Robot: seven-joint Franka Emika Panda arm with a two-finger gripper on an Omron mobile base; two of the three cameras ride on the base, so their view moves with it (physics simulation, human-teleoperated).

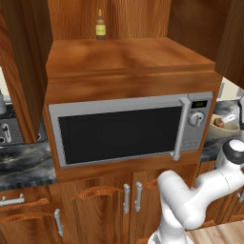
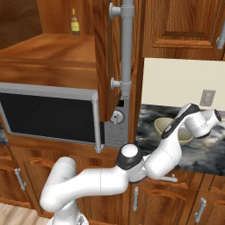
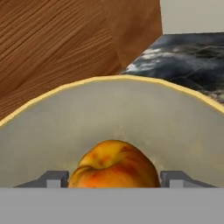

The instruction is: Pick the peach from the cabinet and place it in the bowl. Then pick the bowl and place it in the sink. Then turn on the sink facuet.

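A: Which step is in hand?

B: The first one, near its end by my reading. In the hand view the peach (image 3: 114,164) is inside the bowl (image 3: 113,109), low at six o'clock, with the fingers (image 3: 114,178) closed on it, one tip on either side of it. The tips still hold the fruit, just above the bowl's bottom.

A: And where is the bowl itself?

B: On the desk (image 2: 206,151) at three o'clock of the microwave (image 2: 52,116) in the right base view, where the bowl (image 2: 166,127) is partly covered by the arm reaching down into it. The left base view catches it at the far right edge, at three o'clock of the microwave door.

A: What does the next move call for?

B: Letting go of the fruit and lifting clear, I'd judge, then taking the bowl by its rim. The wall is thin and curved, so the fingers would need to straddle it, one inside and one outside.

A: Materials?

B: The bowl is smooth and matte, greyish inside with a pale yellow rim, round and deep. The peach is round, orange-yellow with a red blush and a small dimple. The desk is dark, glossy marbled stone. The cabinet (image 1: 128,55) is polished reddish wood with strong grain, and a slim brown bottle (image 1: 100,26) stands at twelve o'clock on its shelf.
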